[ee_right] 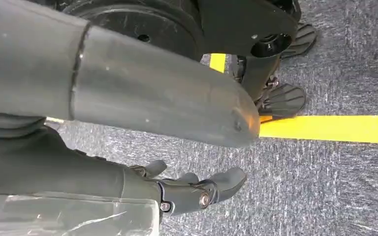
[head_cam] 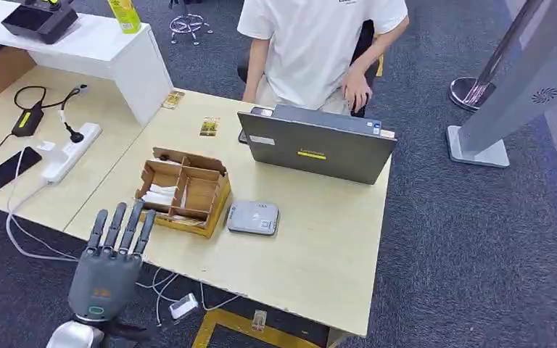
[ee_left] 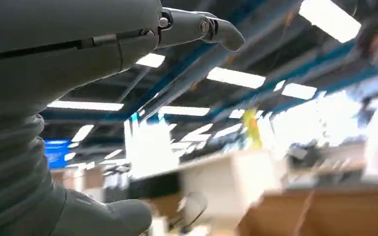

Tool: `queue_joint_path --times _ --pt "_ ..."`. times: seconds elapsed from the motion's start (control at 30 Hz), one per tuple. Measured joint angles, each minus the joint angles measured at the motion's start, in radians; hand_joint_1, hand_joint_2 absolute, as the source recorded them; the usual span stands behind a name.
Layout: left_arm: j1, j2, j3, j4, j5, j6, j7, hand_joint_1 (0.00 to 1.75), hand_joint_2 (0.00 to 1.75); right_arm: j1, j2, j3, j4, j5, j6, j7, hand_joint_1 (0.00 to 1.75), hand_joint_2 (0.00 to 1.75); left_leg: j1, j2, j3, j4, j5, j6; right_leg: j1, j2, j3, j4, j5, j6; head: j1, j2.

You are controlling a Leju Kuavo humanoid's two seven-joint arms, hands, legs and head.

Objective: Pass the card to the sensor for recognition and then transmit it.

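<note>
Left hand (head_cam: 109,261) is raised empty with fingers spread at the bench (head_cam: 319,246) edge, near the cardboard box (head_cam: 185,190). Right hand (ee_right: 128,123) is seen empty, fingers loosely apart, above the carpet (ee_right: 325,196).

bright ceiling light panels (ee_left: 236,77) are glaring in the motion-blurred left wrist view; head view is staying sharp, evenly lit.

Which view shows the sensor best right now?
The head view: the grey sensor lies flat on the desk, just beside the cardboard box, in plain sight. The left wrist view is blurred and aimed at ceiling lights; the right wrist view looks down at carpet.
</note>
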Motion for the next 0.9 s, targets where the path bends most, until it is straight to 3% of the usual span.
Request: queue_joint_path --times 0.07,0.23,0.57,0.7,0.9 --pt "-0.035 -0.002 0.051 0.078 0.015 -0.055 0.023 0.00 1.75 -0.001 0.000 0.002 0.000 0.012 0.005 0.010 0.00 0.00 0.001 0.000 0.000 0.000 0.001 -0.001 0.000 0.000 0.000 0.000 0.000 0.000 0.000 0.000" --pt "-0.138 -0.020 0.149 0.301 0.074 -0.071 0.007 0.00 1.75 -0.004 -0.002 0.015 0.000 0.033 0.016 0.023 0.00 0.00 0.001 0.000 0.000 0.000 0.002 -0.001 0.001 0.000 0.002 0.001 0.001 -0.001 0.000 0.000" --pt "-0.206 -0.066 0.196 0.463 0.103 -0.070 -0.004 0.00 1.75 -0.008 -0.002 0.039 0.001 0.045 0.017 0.029 0.00 0.00 0.000 -0.001 0.000 0.000 0.002 -0.001 0.000 -0.001 0.000 0.000 0.001 -0.001 0.000 0.000" --pt "-0.231 -0.094 0.197 0.511 0.128 -0.009 -0.032 0.00 1.75 -0.010 -0.003 0.059 0.001 0.052 0.018 0.033 0.00 0.00 0.001 -0.001 0.000 0.000 0.002 -0.001 0.000 -0.001 0.000 0.000 0.001 0.000 0.000 0.000" --pt "-0.281 -0.136 0.197 0.587 0.090 0.177 -0.084 0.00 1.75 -0.016 -0.005 0.089 0.001 0.070 0.021 0.037 0.00 0.00 0.001 -0.001 0.000 0.001 0.003 -0.001 0.000 -0.001 0.001 0.000 0.002 -0.001 0.000 0.000"
